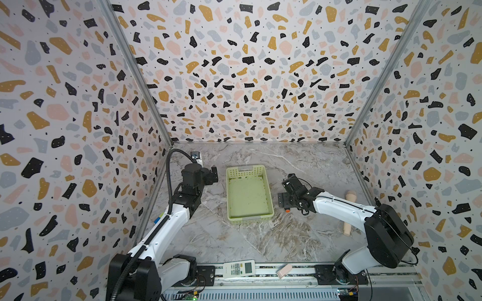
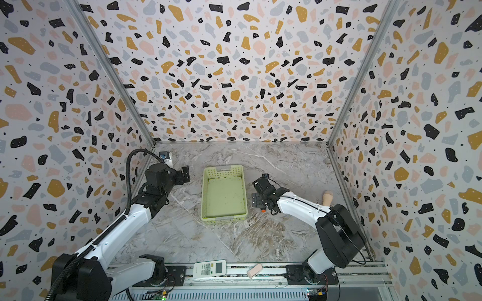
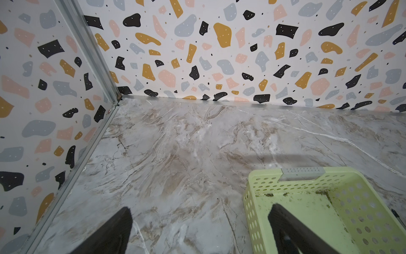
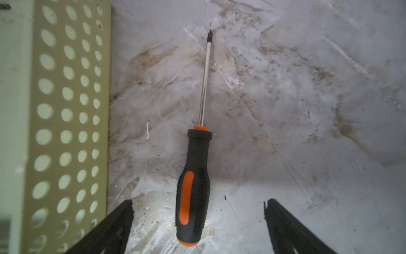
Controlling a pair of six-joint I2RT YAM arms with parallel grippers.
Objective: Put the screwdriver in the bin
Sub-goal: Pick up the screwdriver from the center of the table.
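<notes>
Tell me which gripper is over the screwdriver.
The right gripper: the screwdriver lies below, between its open jaws, beside the bin. The left gripper faces only tabletop and the bin's corner.

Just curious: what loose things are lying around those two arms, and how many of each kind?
Pale green perforated plastic basket: 1
Screwdriver with black-and-orange handle: 1
White remote control: 1
Small flat pink block: 1
Beige wooden stick, partly hidden under an arm: 1
Blue and yellow-green item, partly hidden by an arm: 1
Total: 6
</notes>
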